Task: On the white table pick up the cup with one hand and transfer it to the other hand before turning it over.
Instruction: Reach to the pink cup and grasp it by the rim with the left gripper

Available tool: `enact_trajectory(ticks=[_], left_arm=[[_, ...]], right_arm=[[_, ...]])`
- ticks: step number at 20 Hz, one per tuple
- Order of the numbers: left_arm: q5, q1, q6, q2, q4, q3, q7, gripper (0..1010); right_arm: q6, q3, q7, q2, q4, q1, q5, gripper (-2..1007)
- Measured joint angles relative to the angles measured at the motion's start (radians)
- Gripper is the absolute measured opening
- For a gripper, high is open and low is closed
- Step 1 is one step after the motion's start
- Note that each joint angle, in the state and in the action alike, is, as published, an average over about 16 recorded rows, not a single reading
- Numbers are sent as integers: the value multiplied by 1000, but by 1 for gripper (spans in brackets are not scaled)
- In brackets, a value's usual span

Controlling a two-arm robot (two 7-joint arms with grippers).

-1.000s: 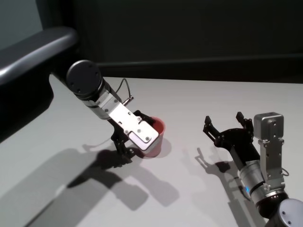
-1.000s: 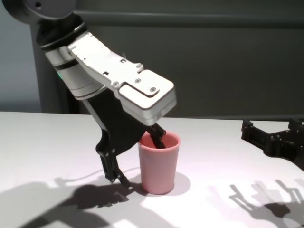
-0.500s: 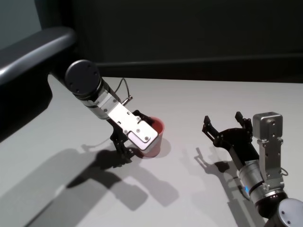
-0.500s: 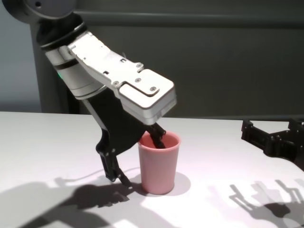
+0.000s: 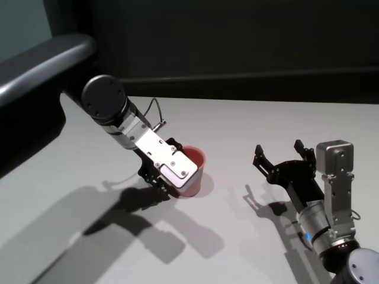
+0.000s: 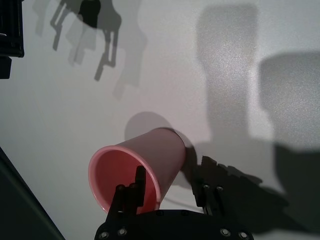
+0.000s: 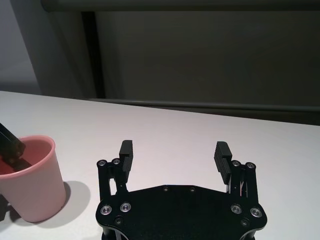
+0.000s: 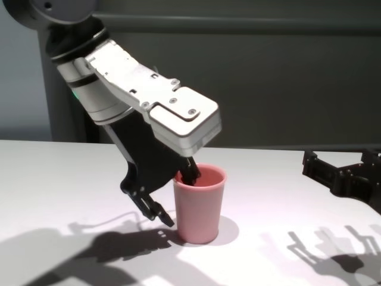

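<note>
the cup (image 8: 200, 203) sits upright on the white table (image 5: 249, 127), mouth up, a little left of the middle of my working area. my left gripper (image 8: 178, 193) straddles its near wall: one finger dips inside the mouth, the other hangs outside, down by the base. in the left wrist view the inner finger (image 6: 140, 184) lies close against the rim and the outer one (image 6: 209, 190) stands just beside the wall, with a sliver of gap i can't rule out. so i'd call the jaws partway in, closing toward the wall but not clearly clamped on it; i can't tell from here whether they have bitten. the cup's base looks flat on the table with its shadow tight underneath, so i judge it not lifted.

further out, my right gripper (image 5: 284, 158) waits well apart on the right, hovering low over the table, its jaws spread wide and holding nothing, pointed toward the back of the table, with the cup off to its left.

by my reckoning i'm at the very first step. the grasp is forming, nothing more. the lift, the handover to the right gripper and the turning over are all left to do. a thin plastic wall pinched on one side could tilt or flex, so i'd want a firm bite before raising it.
</note>
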Motion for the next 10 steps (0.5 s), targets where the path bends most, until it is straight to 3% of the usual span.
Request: enact_trajectory(ticks=[10], left_arm=[[0,0,0,0,0,-1,0,277]], right_arm=[[0,0,0,0,0,0,0,1000]])
